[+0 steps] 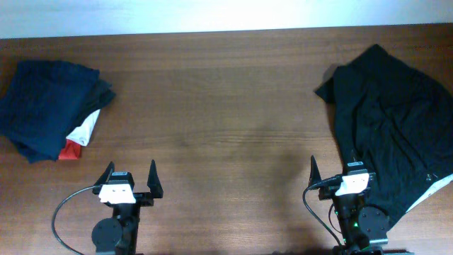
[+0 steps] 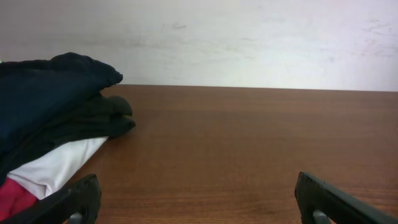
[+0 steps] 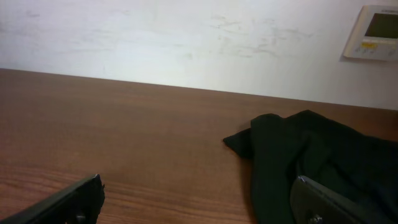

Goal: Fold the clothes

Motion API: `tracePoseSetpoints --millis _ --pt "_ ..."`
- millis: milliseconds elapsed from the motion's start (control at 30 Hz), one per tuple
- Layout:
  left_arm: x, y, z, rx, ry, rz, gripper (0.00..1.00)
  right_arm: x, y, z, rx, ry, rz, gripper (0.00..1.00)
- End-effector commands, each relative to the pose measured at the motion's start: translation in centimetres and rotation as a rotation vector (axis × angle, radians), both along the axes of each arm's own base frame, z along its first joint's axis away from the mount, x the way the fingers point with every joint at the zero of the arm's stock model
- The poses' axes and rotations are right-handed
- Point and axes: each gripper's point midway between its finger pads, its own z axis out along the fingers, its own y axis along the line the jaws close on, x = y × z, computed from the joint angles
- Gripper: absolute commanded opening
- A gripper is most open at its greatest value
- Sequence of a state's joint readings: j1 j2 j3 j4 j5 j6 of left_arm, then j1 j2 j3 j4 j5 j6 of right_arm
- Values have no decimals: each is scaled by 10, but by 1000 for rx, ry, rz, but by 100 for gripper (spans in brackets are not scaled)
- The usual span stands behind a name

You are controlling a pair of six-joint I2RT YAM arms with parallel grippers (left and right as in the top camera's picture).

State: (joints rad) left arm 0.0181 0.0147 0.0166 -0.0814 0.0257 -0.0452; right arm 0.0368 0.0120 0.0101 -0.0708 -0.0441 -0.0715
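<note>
A folded navy blue garment (image 1: 48,105) lies on a small pile at the far left of the table, over a darker piece, a white one and a red one; it also shows in the left wrist view (image 2: 43,99). A large, thin black garment (image 1: 393,120) lies crumpled and spread at the right; the right wrist view shows it too (image 3: 305,155). My left gripper (image 1: 130,178) is open and empty at the front left (image 2: 199,202). My right gripper (image 1: 334,170) is open and empty at the front right (image 3: 199,199), its right finger over the black garment's edge.
The brown wooden table (image 1: 226,106) stretches between the two piles. A white wall runs behind the table, with a small white control panel (image 3: 375,32) on it. A white label or lining (image 1: 432,188) peeks from the black garment's lower right edge.
</note>
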Motion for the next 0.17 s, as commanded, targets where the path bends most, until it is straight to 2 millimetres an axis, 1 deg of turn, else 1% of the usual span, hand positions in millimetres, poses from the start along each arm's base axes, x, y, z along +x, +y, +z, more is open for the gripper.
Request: tracePoseSetpoints --millis 0,133 --pt "0 0 -2 20 -2 1 99 0 -3 -2 3 1 -17 99" --pt "0 0 -2 20 -2 1 99 0 -3 -2 3 1 -17 99"
